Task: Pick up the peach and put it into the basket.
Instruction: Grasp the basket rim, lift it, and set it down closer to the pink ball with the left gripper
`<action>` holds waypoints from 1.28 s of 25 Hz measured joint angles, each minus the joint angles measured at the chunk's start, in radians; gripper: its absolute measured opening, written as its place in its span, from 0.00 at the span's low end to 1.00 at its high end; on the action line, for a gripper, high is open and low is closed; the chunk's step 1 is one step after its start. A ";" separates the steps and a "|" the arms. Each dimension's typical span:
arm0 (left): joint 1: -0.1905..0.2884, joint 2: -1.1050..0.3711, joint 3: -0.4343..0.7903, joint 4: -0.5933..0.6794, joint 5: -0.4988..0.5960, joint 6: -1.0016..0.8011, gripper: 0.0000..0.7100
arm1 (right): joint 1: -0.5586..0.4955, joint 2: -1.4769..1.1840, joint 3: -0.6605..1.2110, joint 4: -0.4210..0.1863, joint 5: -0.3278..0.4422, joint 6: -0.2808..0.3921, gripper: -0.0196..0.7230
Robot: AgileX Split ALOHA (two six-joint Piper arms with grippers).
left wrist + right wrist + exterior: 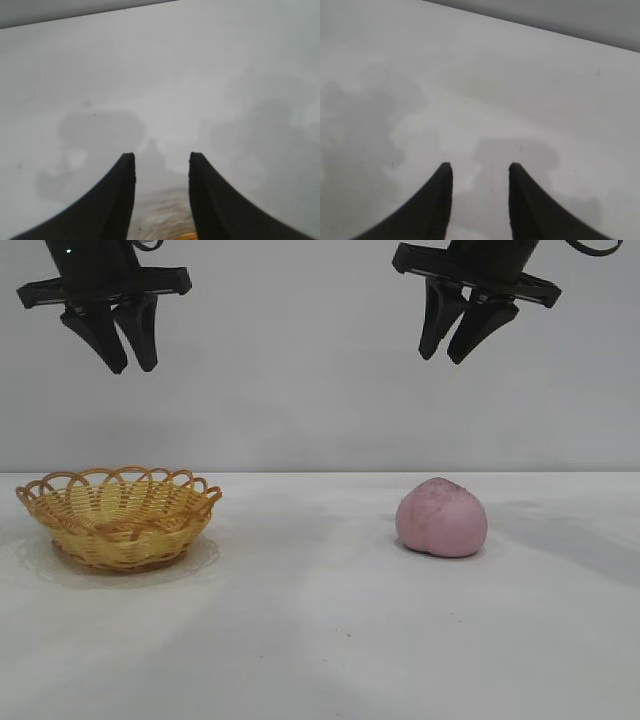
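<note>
The dusty pink peach point(441, 518) rests on the white table point(320, 640) at the right. The yellow wicker basket point(118, 515) with an orange-brown looped rim stands at the left, empty. My left gripper point(132, 366) hangs high above the basket, open and empty. My right gripper point(442, 356) hangs high above the peach, open and empty. In the left wrist view the left gripper point(161, 156) shows a blurred bit of the basket point(170, 225) between its fingers. In the right wrist view the right gripper point(480, 165) shows only bare table; the peach is out of view there.
A plain grey wall point(320, 390) stands behind the table. The stretch of table between basket and peach holds nothing.
</note>
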 joint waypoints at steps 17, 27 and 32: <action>0.000 0.002 0.000 0.002 0.137 0.183 0.32 | 0.000 0.000 0.000 0.000 0.000 0.000 0.31; 0.000 0.073 0.000 0.058 0.380 0.360 0.32 | 0.000 0.000 0.000 0.000 0.006 0.000 0.31; 0.000 0.106 0.000 0.051 0.387 0.382 0.32 | 0.000 0.000 0.000 0.000 0.015 0.000 0.31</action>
